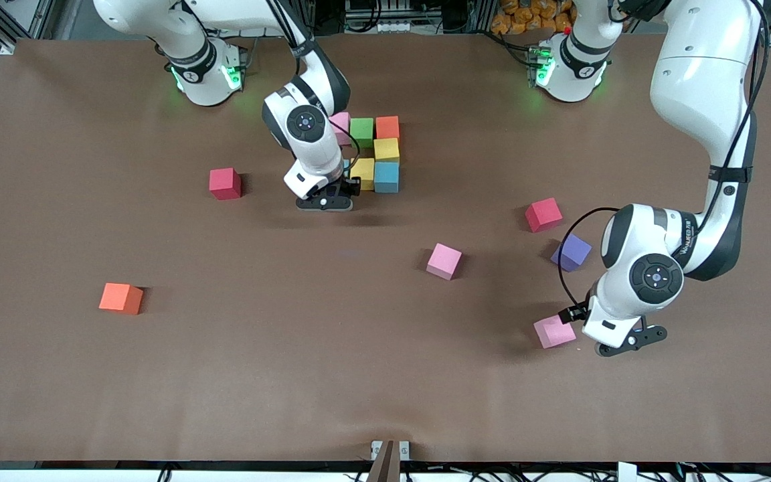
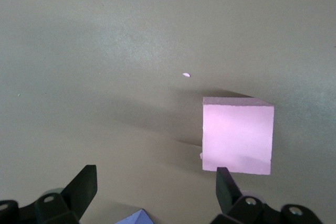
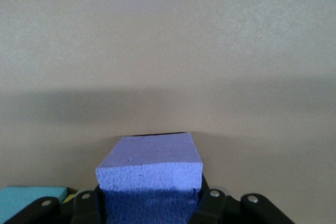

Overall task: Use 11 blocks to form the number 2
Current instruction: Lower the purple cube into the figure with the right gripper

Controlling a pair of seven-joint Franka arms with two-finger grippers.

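Note:
Several blocks stand joined as part of the number 2: pink (image 1: pixel 340 127), green (image 1: pixel 361 132), orange (image 1: pixel 387 127), yellow (image 1: pixel 386 149), yellow (image 1: pixel 363 173) and light blue (image 1: pixel 386 177). My right gripper (image 1: pixel 344 179) (image 3: pixel 151 203) is shut on a blue block (image 3: pixel 149 169), low beside the nearer yellow one. My left gripper (image 1: pixel 576 314) (image 2: pixel 155 174) hangs open beside a loose pink block (image 1: pixel 554 332) (image 2: pixel 237 137), with nothing between its fingers. A purple block (image 1: pixel 571 252) (image 2: pixel 134 217), another pink block (image 1: pixel 444 261) and an orange block (image 1: pixel 121 298) lie loose.
Two red cubes lie apart from the figure: one (image 1: pixel 225 183) toward the right arm's end, one (image 1: pixel 544 215) beside the purple block. The brown table (image 1: pixel 292 375) runs bare along its edge nearest the front camera.

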